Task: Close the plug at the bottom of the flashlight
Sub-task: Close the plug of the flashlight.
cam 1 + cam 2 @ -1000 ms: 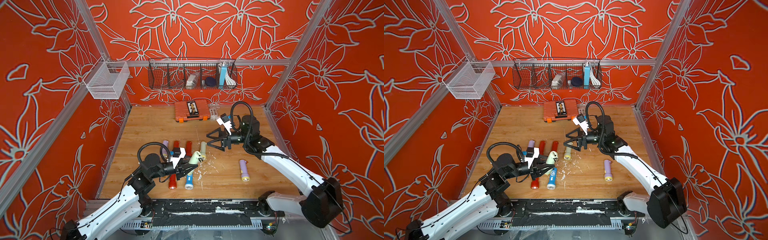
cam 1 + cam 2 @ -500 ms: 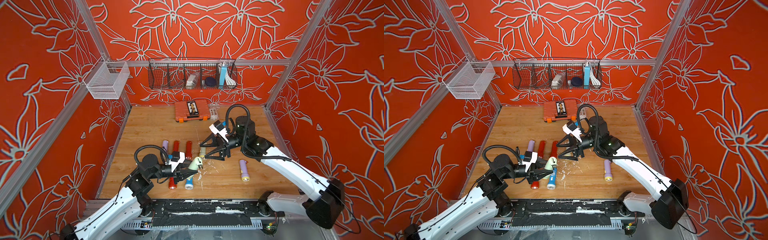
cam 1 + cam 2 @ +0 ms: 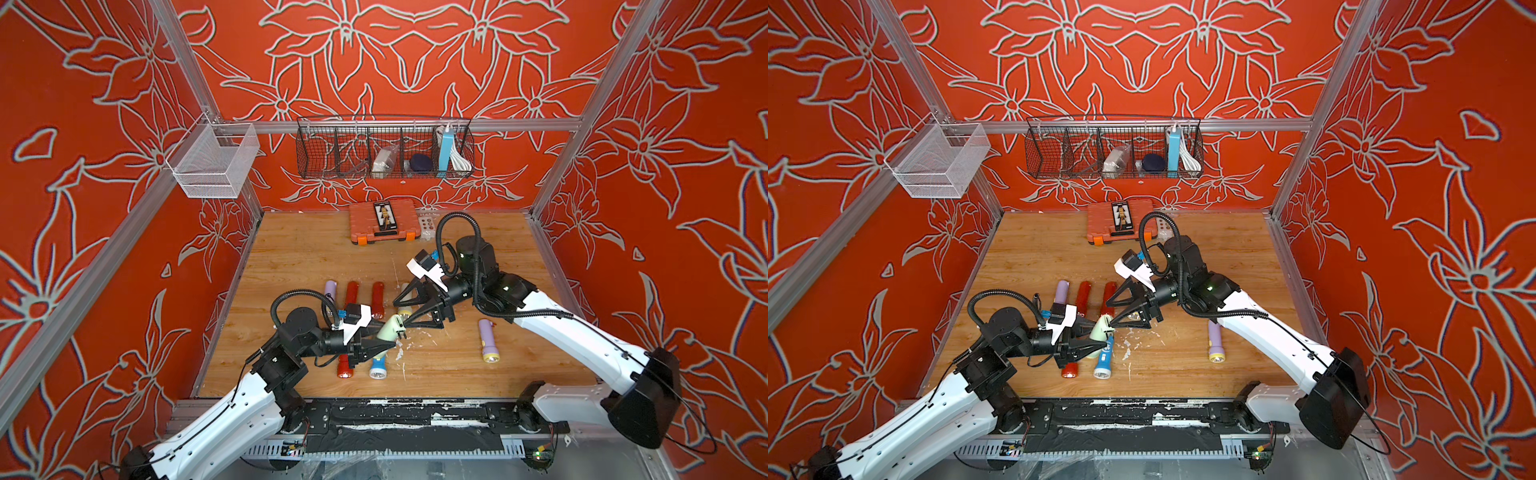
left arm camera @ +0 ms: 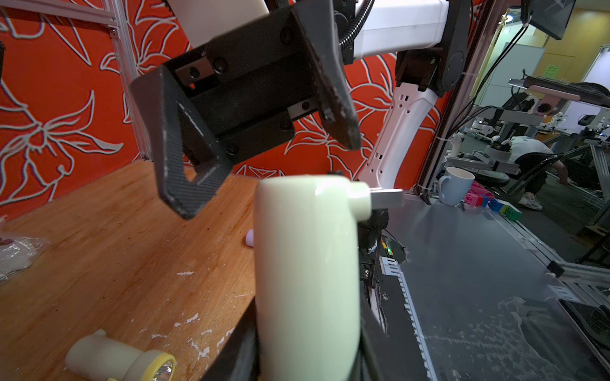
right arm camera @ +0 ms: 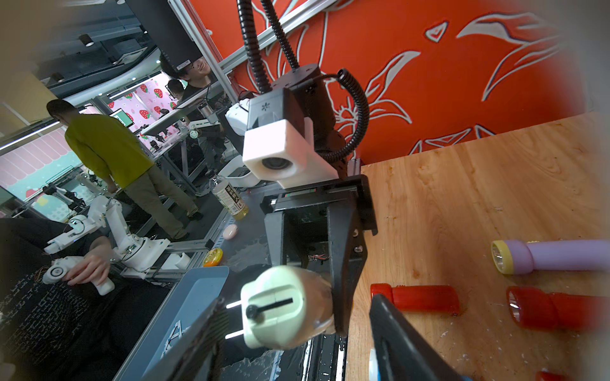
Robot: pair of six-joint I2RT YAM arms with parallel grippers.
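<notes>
Your left hand (image 3: 380, 334) is clenching the pale green plastic flashlight (image 3: 392, 326) round its barrel. It's holding it up off the wooden surface (image 3: 457, 365), butt end pointing at your right arm. The fold-out plug (image 5: 235, 303) is sticking its two metal prongs out sideways from that butt end, not folded in.

Your right hand (image 3: 400, 313) is standing spread, fingers straddling the butt end. One finger is sitting right by the prongs; can't tell if it's touching.

Below the left hand, a blue flashlight (image 3: 377, 365) and a red flashlight (image 3: 343, 365) are lying on the surface. A lilac flashlight with a yellow head (image 3: 487, 338) is lying apart, under the right arm.

Further back, a row of lilac and red flashlights (image 3: 352, 291) is lying side by side. At the back wall an orange plastic tool case (image 3: 384, 222) is sitting below a black wire basket (image 3: 332, 149).
</notes>
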